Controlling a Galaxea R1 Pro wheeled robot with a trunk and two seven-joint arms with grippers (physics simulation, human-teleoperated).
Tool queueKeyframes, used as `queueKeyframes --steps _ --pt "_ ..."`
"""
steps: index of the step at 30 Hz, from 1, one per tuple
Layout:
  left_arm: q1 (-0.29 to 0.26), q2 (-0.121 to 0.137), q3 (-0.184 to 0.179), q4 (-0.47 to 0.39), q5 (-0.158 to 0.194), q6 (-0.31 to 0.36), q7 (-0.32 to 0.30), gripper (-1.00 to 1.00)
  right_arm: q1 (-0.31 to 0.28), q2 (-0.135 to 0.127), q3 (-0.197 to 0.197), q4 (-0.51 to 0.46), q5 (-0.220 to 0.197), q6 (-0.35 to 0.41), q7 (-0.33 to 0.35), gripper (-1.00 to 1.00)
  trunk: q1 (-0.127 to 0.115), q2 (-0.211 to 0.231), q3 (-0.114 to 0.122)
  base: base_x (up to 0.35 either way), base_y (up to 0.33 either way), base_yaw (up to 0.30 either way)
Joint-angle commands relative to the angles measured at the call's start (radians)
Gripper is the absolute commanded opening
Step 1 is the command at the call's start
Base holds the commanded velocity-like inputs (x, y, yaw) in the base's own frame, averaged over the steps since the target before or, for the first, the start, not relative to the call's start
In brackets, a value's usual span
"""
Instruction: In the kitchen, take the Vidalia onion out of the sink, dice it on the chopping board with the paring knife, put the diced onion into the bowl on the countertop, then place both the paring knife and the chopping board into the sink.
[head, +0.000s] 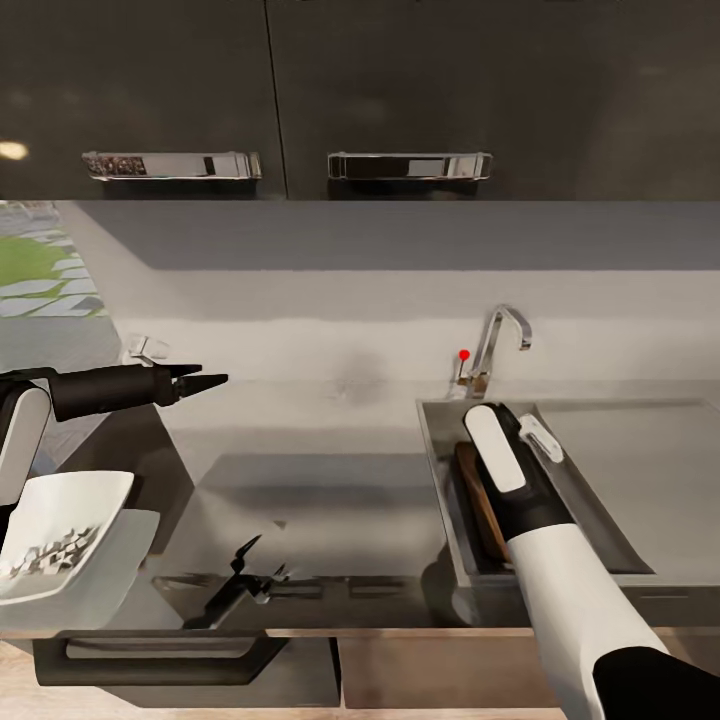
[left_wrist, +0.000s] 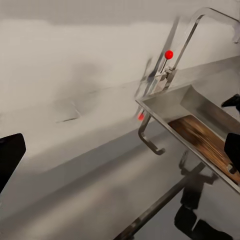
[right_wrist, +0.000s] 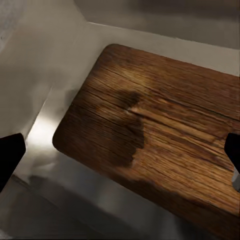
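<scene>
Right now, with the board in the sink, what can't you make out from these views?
- Knife: I can't find it; in the head view the right arm covers much of the sink.
- Board: its far end runs off the right wrist view's edge, handle hole unseen.
- Right gripper: only dark fingertips at that view's edges.
- Bowl: cut by the head view's left edge; its diced bits are too small to identify.
</scene>
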Motion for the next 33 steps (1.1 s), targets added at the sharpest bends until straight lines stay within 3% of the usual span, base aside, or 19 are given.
queueKeyframes --steps 1,8,9,10,12,14,18,24,27,30,33 --pt "-0.001 0.000 0.001 0.000 -0.002 0.004 -0.005 1.00 -0.001 0.000 0.001 -0.004 -0.002 0.026 0.001 1.00 0.000 -0.001 -0.001 0.000 0.000 0.000" --pt "-0.001 0.001 0.001 0.000 -0.002 0.004 -0.005 1.00 -0.001 -0.025 -0.003 -0.022 -0.002 0.196 0.221 1.00 0.000 -0.001 -0.001 0.000 0.000 0.000" --pt "-0.001 0.001 0.001 0.000 -0.002 0.004 -0.005 1.00 -0.001 -0.050 -0.003 -0.023 -0.002 0.269 0.317 1.00 0.000 -0.001 -0.001 0.000 0.000 0.000" --pt "-0.001 0.001 0.001 0.000 -0.002 0.005 -0.006 1.00 -0.001 -0.066 -0.003 -0.023 -0.002 0.297 0.371 1.00 0.000 -0.001 -0.001 0.000 0.000 0.000" --pt "-0.001 0.000 0.001 0.000 -0.002 0.005 -0.007 1.00 -0.001 -0.093 -0.004 -0.024 -0.001 0.324 0.448 1.00 0.000 -0.001 0.001 0.000 0.000 0.000" --pt "-0.001 0.000 0.001 0.000 -0.002 0.004 -0.007 1.00 -0.001 -0.145 -0.003 -0.024 -0.001 0.348 0.558 1.00 0.000 -0.001 0.004 0.000 0.000 0.000" --pt "-0.001 -0.002 0.001 0.000 -0.002 0.004 -0.008 1.00 -0.001 -0.178 -0.002 -0.024 -0.001 0.354 0.604 1.00 0.000 -0.001 0.010 0.000 0.000 0.000" --pt "-0.001 -0.004 -0.001 0.000 -0.001 0.004 -0.008 1.00 -0.001 -0.188 0.002 -0.024 -0.001 0.372 0.644 1.00 0.000 -0.001 0.020 0.000 0.000 0.000" --pt "-0.001 -0.012 -0.001 0.000 -0.002 0.004 -0.007 1.00 0.000 -0.190 0.003 -0.024 -0.001 0.426 0.716 1.00 0.000 -0.001 0.025 0.000 0.000 0.000" --pt "-0.001 -0.020 -0.001 0.000 -0.002 0.004 -0.007 1.00 0.000 -0.215 0.003 -0.024 -0.001 0.456 0.800 1.00 0.000 -0.001 0.029 -0.087 0.000 0.000" --pt "-0.001 -0.021 -0.001 0.000 -0.002 0.004 -0.006 1.00 0.000 -0.222 0.004 -0.024 -0.001 0.459 0.818 1.00 0.000 -0.001 0.034 -0.245 0.000 0.000"
